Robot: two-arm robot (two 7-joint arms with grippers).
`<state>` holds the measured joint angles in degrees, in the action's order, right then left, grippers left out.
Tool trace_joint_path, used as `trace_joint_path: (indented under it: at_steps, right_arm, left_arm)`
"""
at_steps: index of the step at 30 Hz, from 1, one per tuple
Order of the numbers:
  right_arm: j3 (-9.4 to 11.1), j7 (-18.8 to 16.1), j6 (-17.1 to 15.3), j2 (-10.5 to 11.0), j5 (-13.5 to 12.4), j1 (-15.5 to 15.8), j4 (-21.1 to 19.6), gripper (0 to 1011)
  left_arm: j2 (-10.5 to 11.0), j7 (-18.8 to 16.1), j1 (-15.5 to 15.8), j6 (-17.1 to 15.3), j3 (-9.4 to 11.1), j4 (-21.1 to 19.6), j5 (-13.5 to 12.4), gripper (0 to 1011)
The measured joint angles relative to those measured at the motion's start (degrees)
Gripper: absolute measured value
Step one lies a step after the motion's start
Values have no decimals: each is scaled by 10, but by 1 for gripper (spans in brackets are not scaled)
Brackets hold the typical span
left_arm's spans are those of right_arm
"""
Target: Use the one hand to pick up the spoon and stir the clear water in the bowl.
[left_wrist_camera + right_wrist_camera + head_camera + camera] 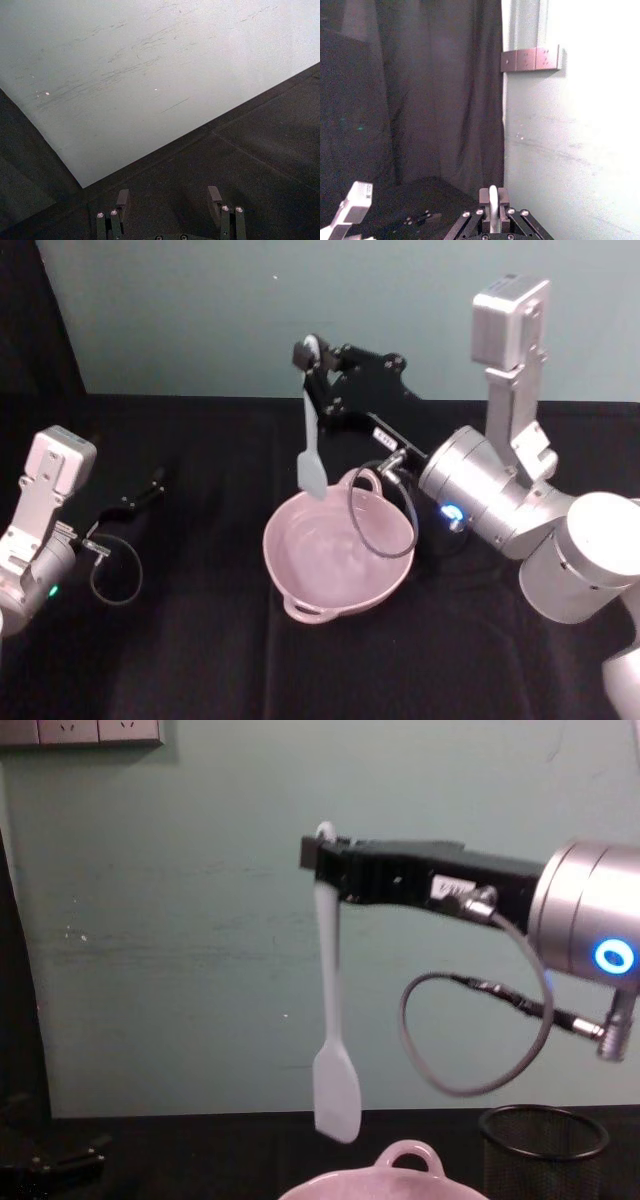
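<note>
My right gripper (312, 355) is shut on the handle top of the white spoon (310, 445), which hangs straight down with its flat paddle end just above the far rim of the pink bowl (338, 552). The chest view shows the gripper (322, 855) high up, the spoon (334, 1040) dangling below it, and its paddle clear of the bowl's ear handle (408, 1156). The bowl sits mid-table with clear water inside. In the right wrist view the spoon's handle tip (493, 200) sticks up between the shut fingers. My left gripper (150, 490) rests low at the left; its fingers (123, 200) stand apart, empty.
A black wire-mesh cup (540, 1145) stands to the right behind the bowl. A grey cable (385, 515) loops from the right wrist over the bowl's far right rim. Black cloth covers the table (200, 640); a pale green wall rises behind.
</note>
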<state>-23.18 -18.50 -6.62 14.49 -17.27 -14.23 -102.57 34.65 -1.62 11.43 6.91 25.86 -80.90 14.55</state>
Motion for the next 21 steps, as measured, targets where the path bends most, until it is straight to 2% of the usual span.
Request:
trace_joint_path:
  at_steps: [4,7,12,15,21]
  right_arm:
    - [10,7,-1,5,-5,-3,-8,109]
    - [29,17,-6,12,-15,-5,-17,109]
    - [49,24,-12,18,-27,-5,-22,108]
    - [70,33,-17,27,-38,-3,-26,109]
    - [93,44,-20,39,-45,3,-25,109]
  left_arm:
    - [0,0,0,0,0,0,0,1011]
    - [0,0,0,0,0,0,0,1011]
    - [0,0,0,0,0,0,0,1011]
    - [0,0,0,0,0,0,0,1011]
    - [0,0,0,0,0,0,0,1011]
